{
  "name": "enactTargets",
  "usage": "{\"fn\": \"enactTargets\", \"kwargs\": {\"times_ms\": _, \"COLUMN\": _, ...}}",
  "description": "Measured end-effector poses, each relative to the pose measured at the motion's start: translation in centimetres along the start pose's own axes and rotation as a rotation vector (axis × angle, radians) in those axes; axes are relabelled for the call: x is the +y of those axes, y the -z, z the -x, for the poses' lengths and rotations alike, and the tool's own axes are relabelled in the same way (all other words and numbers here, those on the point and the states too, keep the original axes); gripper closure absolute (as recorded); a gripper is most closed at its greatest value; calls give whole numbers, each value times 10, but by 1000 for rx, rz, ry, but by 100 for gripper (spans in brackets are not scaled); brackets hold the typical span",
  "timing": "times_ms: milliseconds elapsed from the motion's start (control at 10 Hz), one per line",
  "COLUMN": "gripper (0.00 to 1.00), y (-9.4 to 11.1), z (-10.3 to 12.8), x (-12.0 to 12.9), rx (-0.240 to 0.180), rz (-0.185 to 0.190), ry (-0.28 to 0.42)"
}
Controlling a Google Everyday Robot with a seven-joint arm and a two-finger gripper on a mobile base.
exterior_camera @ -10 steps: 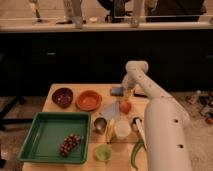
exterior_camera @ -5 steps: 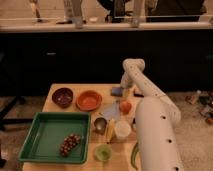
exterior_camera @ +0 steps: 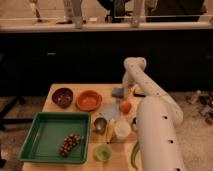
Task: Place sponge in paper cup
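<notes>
The robot's white arm [exterior_camera: 156, 131] is stretching up from the lower right, its thick segment leaning leftward. At the elbow [exterior_camera: 135, 65] it is angling sharply back down. The gripper [exterior_camera: 128, 93] is hanging just below, pointing downward and closing its fingers.

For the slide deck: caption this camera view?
Gripper closing beside the sponge at the table's far side; paper cup stands nearer the camera.

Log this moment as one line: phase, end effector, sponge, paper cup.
phase: grasp | end effector: closing, low beside sponge, hold unconfirmed | sponge: on table, far side | paper cup: upright, near side, no sponge inside
</notes>
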Motion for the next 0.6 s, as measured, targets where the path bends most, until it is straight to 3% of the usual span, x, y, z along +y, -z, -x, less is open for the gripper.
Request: {"fn": "enactTargets", "kwargs": {"times_ms": 600, "gripper": 100, "y": 33, "z": -5, "x": 9, "rx": 13, "rz": -32, "ry": 5}}
